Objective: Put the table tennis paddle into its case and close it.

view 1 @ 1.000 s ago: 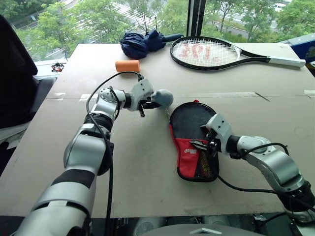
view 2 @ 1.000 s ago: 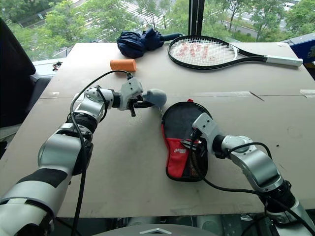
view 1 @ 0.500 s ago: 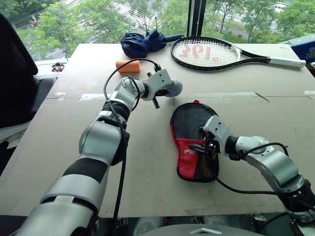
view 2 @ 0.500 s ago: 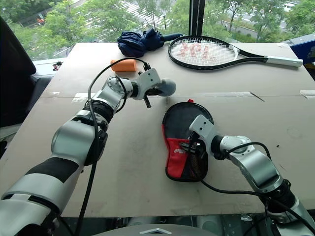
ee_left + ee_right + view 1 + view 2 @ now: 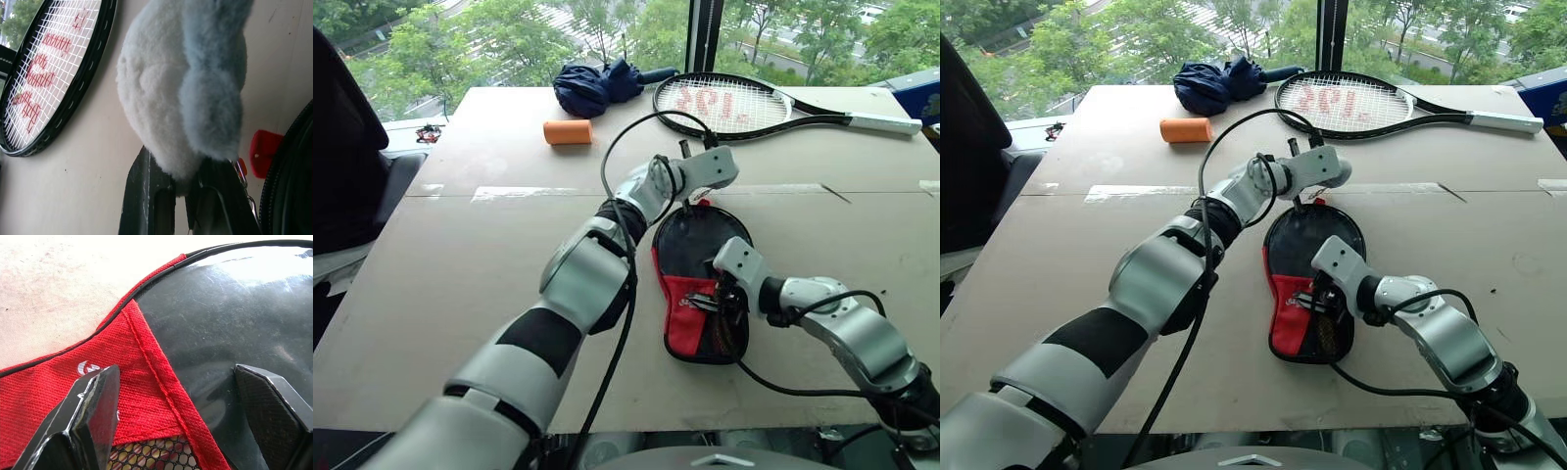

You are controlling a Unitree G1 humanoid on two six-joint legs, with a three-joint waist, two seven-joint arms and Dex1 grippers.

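Note:
The case (image 5: 690, 245) lies flat near the middle of the table, black with a red panel (image 5: 132, 377) and a mesh pocket. My left gripper (image 5: 729, 168) hovers just past the case's far end, shut on the grey-blue plush charm (image 5: 181, 83). The charm's chain runs down beside a red tab (image 5: 266, 147) at the case's rim. My right gripper (image 5: 715, 299) stands open over the red panel and mesh pocket, with one finger (image 5: 93, 401) above the red cloth and the other above the glossy black face. The paddle is hidden.
A large black tennis racket (image 5: 734, 106) and a folded dark blue umbrella (image 5: 597, 86) lie at the table's far edge. An orange cylinder (image 5: 568, 131) sits at the far left. A blue box (image 5: 920, 98) stands at the far right, and a dark chair (image 5: 342, 147) beside the table's left edge.
My left gripper has swung to the right with the plush charm, from left of the case to just past its far end, rolling as it went. The right gripper has stayed put.

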